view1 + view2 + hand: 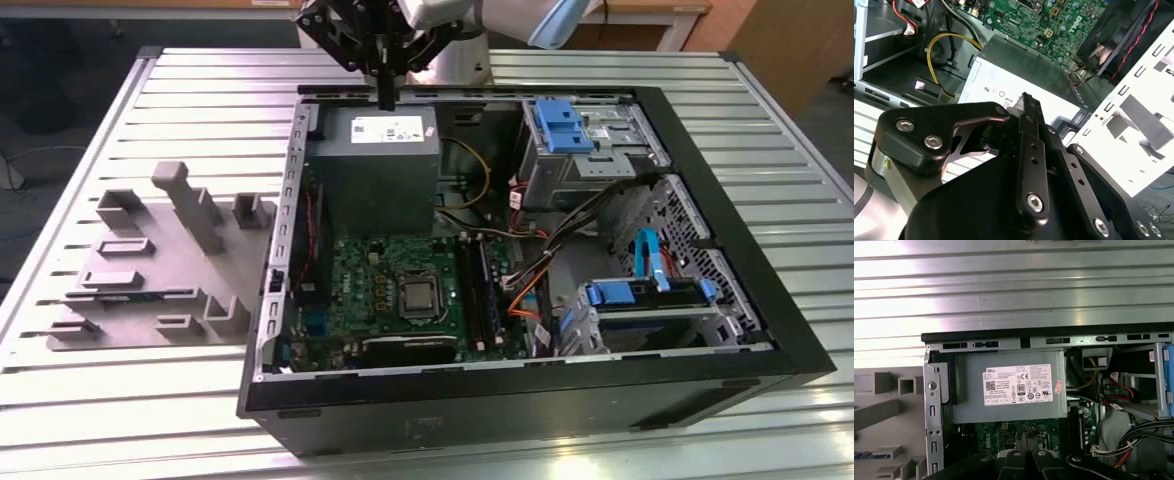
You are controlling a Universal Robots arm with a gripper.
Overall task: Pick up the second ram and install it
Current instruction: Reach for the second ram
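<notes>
1. Over the power supply [380,135], at the far end of the open PC case [507,410], the gripper [386,95] is seen hanging with its fingers pointing straight down.
2. The fingers [1026,107] are pressed together in the exterior view and the second wrist view. Nothing can be made out between them, so the claw is judged empty.
3. The second ram [134,294] looks to be lying flat in the grey tray [120,322], on the exterior view's left of the case and well apart from the gripper. A bit of the blue-green stick [865,455] is also caught in the first wrist view. It's thin and dark in the exterior view, so that's a read, not a sure thing.
4. The step in hand is judged to be the pick-up, not yet begun, since the stick sits untouched.
5. For a clean grab, the fingers would have to be opened before the tray is reached. The stick is best pinched across its thin faces near the middle so it hangs level. The chips shouldn't be squeezed hard.
6. The tall moulded blocks [187,205] standing on the tray should be given room on the way down.
7. The memory slots [478,285] on the motherboard [360,270] run crosswise to how the stick lies, so a turn of the wrist is probably needed. The orange cables [534,285] just beside the slots could be snagged.
</notes>
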